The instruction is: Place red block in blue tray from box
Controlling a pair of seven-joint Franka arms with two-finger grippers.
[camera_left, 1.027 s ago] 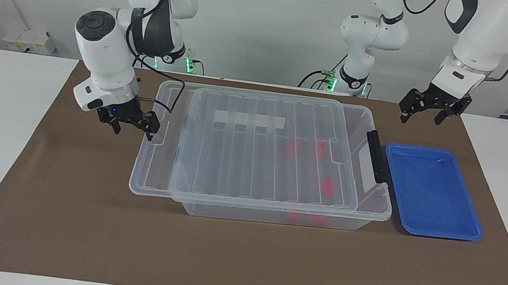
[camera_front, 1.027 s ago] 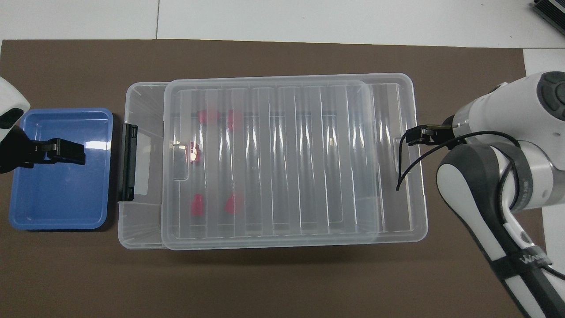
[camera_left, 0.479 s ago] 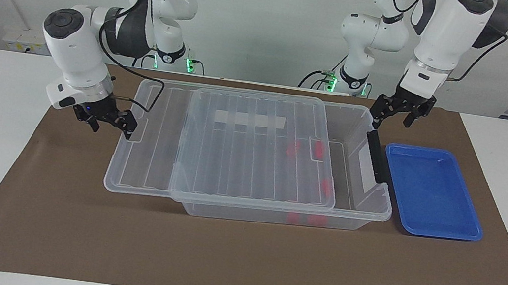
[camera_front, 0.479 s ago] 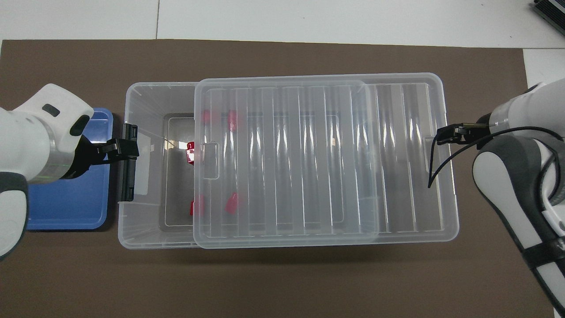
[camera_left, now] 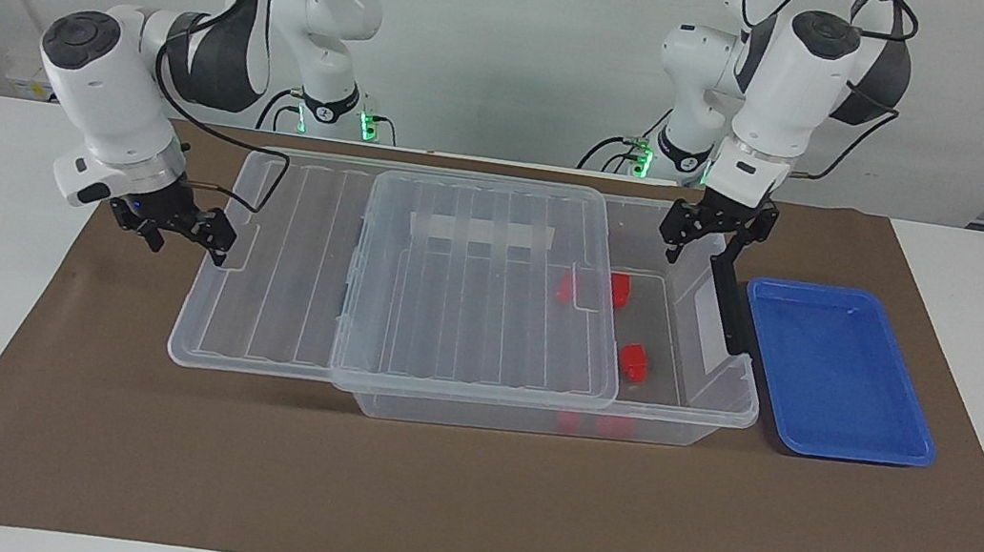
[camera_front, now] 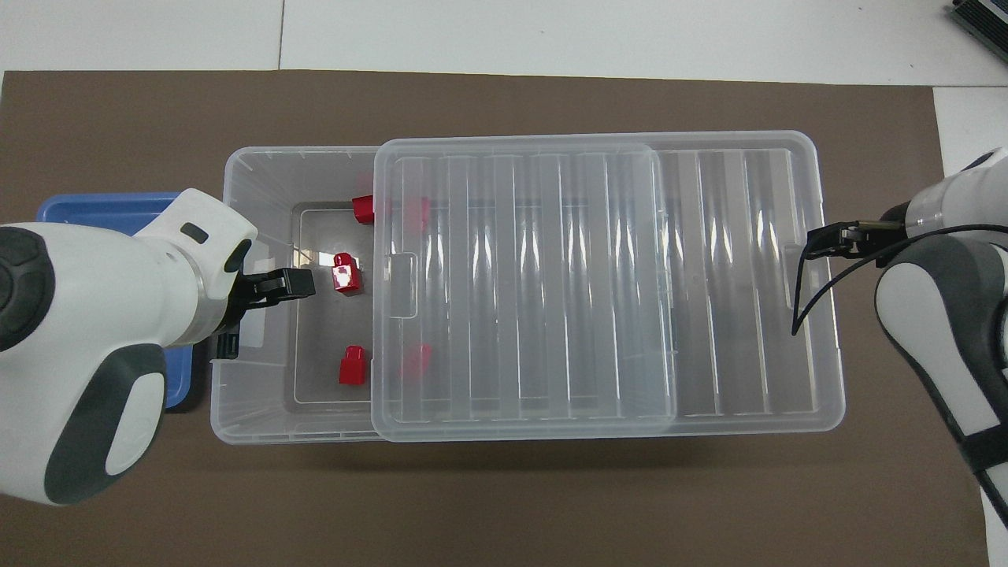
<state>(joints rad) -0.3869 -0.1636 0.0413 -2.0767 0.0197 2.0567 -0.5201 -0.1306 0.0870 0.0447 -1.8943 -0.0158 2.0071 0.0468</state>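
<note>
- Clear plastic lid has slid further toward the right arm's end of the table than a second ago, uncovering the end of the box beside the blue tray.
- Right gripper, at the lid's outer edge, has drawn back with it; its fingers look spread, gripping nothing I can make out.
- Left gripper has swung from over the blue tray to over the opened end, fingers wide and empty.
- Judgement: the blocks can now be reached from above.
- Box holds several red blocks; the red block nearest the left gripper lies uncovered.
- Tray holds nothing.
</note>
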